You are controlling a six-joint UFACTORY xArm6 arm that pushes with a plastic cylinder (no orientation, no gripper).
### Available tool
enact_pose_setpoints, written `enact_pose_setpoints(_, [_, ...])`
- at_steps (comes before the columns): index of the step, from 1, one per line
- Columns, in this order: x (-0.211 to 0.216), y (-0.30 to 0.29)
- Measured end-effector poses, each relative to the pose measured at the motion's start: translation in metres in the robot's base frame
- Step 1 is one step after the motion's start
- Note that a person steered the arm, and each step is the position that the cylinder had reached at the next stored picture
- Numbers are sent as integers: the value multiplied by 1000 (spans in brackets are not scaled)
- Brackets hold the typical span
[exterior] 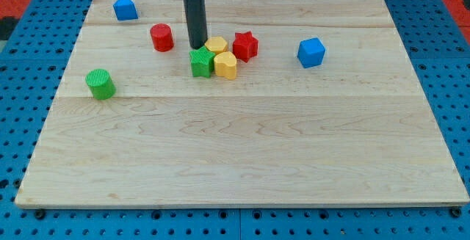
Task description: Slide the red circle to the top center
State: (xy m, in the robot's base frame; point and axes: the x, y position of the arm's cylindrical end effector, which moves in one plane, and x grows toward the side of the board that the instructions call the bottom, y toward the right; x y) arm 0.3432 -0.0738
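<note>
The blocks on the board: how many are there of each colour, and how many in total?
Red: 2, red cylinder, red star
Blue: 2
Green: 2, green cylinder, green star
Yellow: 2
Total: 8

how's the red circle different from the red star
The red circle is a smooth round cylinder; the red star has points. The red circle stands alone, at the view's left of my tip; the red star sits at the tip's right, against the yellow blocks in the cluster with the green star. Both are red and lie in the board's upper half.
</note>
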Motion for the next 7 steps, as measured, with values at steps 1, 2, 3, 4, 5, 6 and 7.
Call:
enact_pose_setpoints(1, [22, -39])
enact_pose_setpoints(2, [7, -96])
enact_pose_setpoints(3, [-16, -42])
enact_pose_setpoints(4, [-42, 40])
enact_pose_setpoints(5, [-34, 19])
enact_pose_setpoints(6, [-19, -22])
enact_pose_setpoints(7, [-19, -95])
